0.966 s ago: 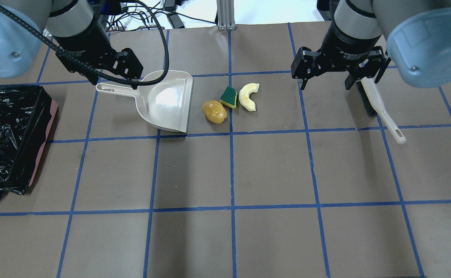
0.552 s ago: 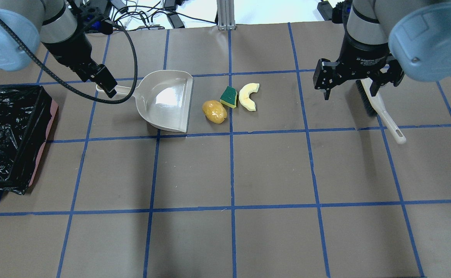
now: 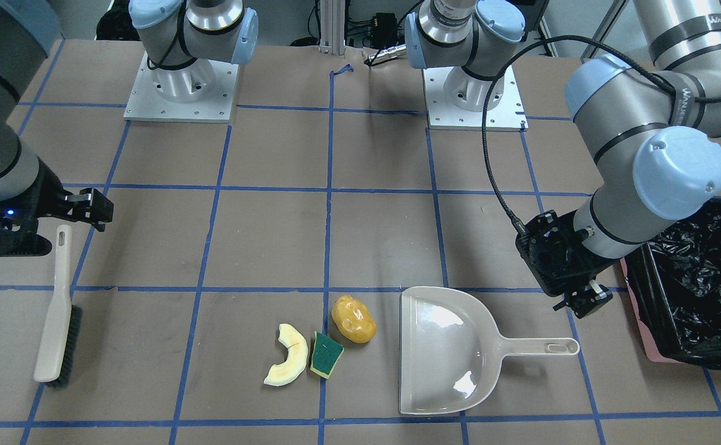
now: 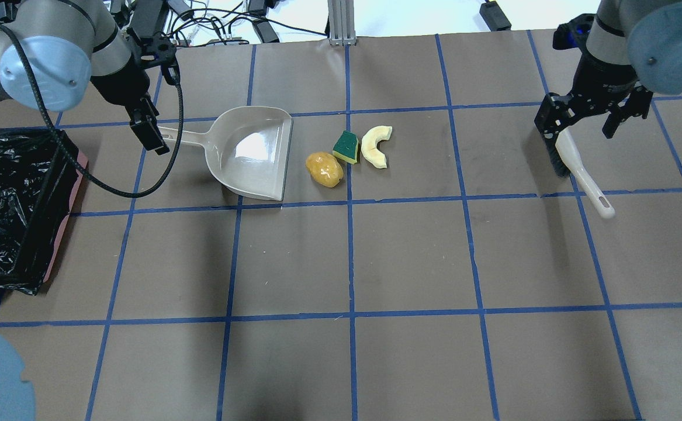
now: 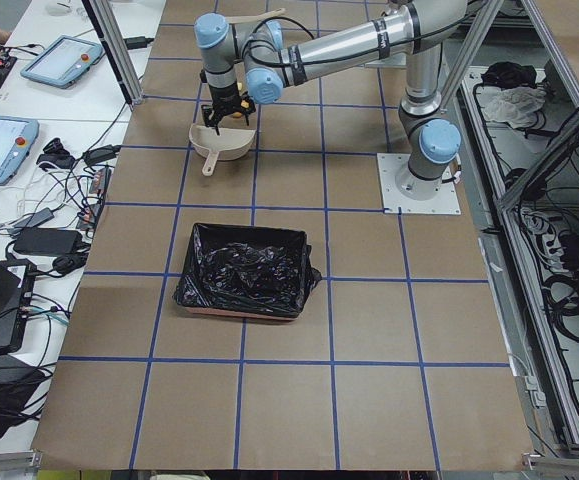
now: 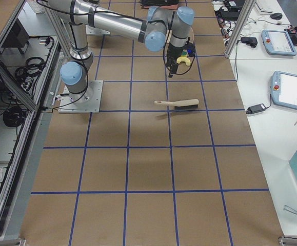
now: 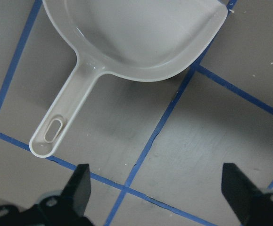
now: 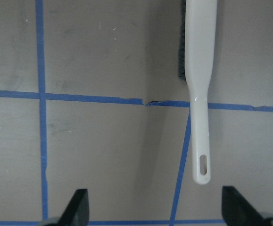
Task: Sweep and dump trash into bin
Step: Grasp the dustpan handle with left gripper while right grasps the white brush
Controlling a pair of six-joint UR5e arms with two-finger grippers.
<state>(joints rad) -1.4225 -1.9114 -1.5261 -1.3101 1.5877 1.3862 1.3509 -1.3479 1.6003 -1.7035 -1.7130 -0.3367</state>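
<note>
- The left gripper (image 4: 152,137) hovers over the handle tip of the dustpan (image 4: 253,153), jaws spread wide and holding nothing.
- The trash lies just off the dustpan's open lip: the amber lumpy piece (image 4: 324,169) nearest, then the sponge wedge (image 4: 346,147) touching the melon-like slice (image 4: 374,146).
- The bin (image 4: 13,193) sits beyond the dustpan's handle end, apart from it.
- The brush (image 4: 580,169) lies well beyond the trash, on the side away from the dustpan.
- The right gripper (image 4: 580,126) hangs above the brush, jaws spread and holding nothing.
</note>
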